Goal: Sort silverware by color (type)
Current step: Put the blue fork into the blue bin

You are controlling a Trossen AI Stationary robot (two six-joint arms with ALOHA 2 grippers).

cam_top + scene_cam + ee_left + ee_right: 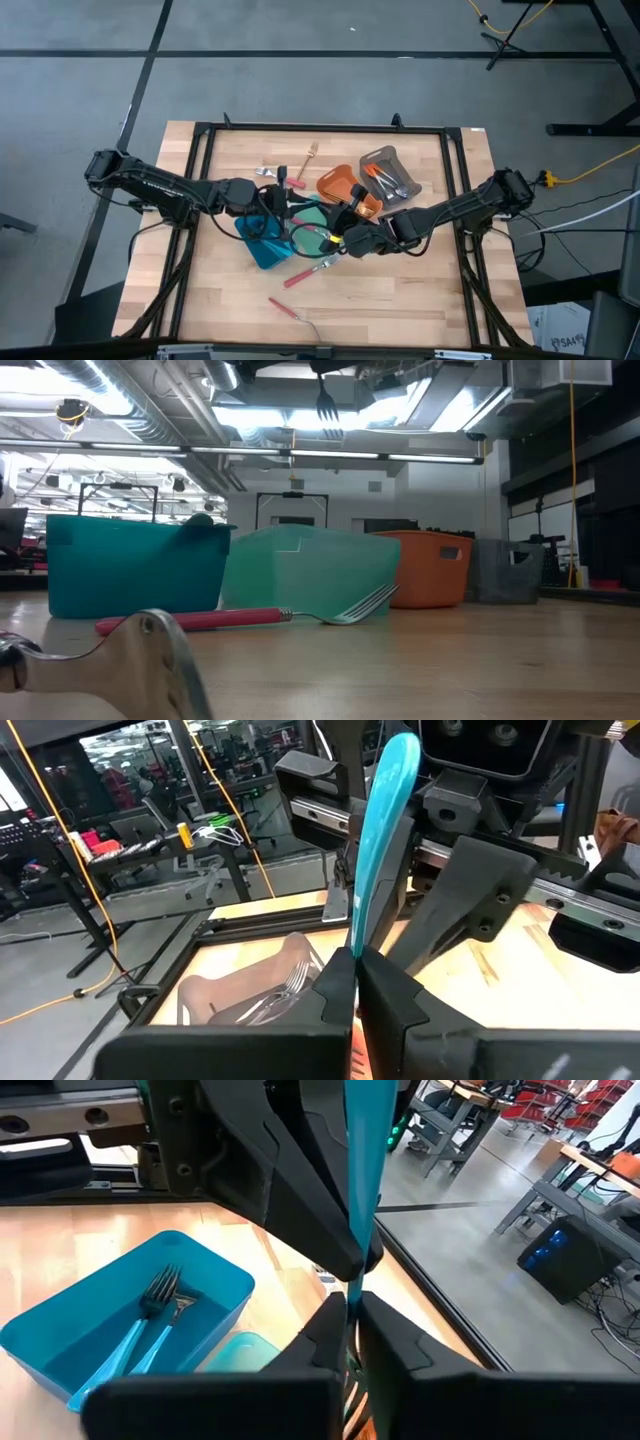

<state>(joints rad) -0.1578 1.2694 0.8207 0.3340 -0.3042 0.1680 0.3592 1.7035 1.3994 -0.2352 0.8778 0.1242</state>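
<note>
A fork with a teal handle (380,840) is held upright in the air between my two grippers, above the trays in the middle of the table. Its metal head (325,400) hangs tines down at the top of the low view. My left gripper (355,965) and my right gripper (352,1320) meet fingertip to fingertip, both shut on the handle. In the high view the left gripper (300,210) and the right gripper (338,228) stand over the pale teal tray (312,215). My left gripper pinches the teal handle's lower part (356,942) between its two fingers, coming in roughly level from the table's left. The handle rises from the fingers to its rounded free end (400,748), clear of the table. My right gripper pinches the same handle (352,1285) between its fingers, right beside the left fingers (300,1200), coming from the table's right and slanting slightly down. The fork stands upright, lifted clear.
A blue tray (60,1350) holds two blue-handled forks (140,1320). An orange tray (345,190) and a grey tray (392,172) with utensils stand at the far right. Red-handled forks (310,270) (285,308) and a gold one (308,155) lie on the table.
</note>
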